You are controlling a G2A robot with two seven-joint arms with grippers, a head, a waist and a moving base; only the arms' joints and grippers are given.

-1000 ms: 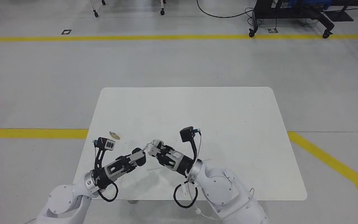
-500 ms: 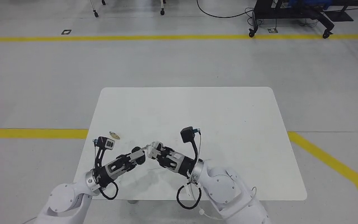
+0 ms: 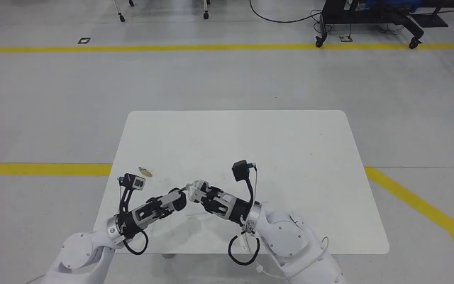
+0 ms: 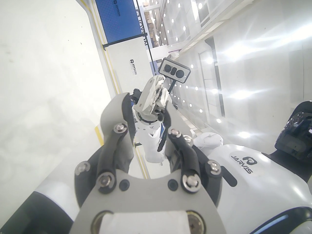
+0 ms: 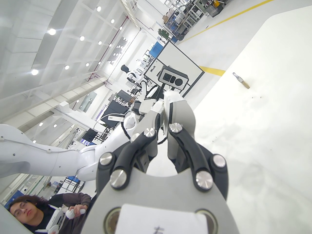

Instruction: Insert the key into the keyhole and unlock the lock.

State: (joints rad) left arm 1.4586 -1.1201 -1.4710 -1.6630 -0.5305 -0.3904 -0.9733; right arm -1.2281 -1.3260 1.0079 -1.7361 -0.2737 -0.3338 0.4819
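The white table [image 3: 298, 142] has the action near its front left corner, where the two grippers meet tip to tip above it. The left gripper [image 4: 147, 103] has its jaws spread, with the tip of the right gripper [image 5: 164, 104] right at their opening. The right jaws are pressed together; whether the key sits between them is too small to tell. The padlock [image 5: 241, 81] lies on the table by the left edge, well apart from both grippers and unheld. So the task looks early: the padlock is untouched, and inserting and turning the key are not yet done

White arms [image 3: 85, 250] bear grey, black-linked claws [image 4: 147, 105] with silver screws [image 4: 191, 180].
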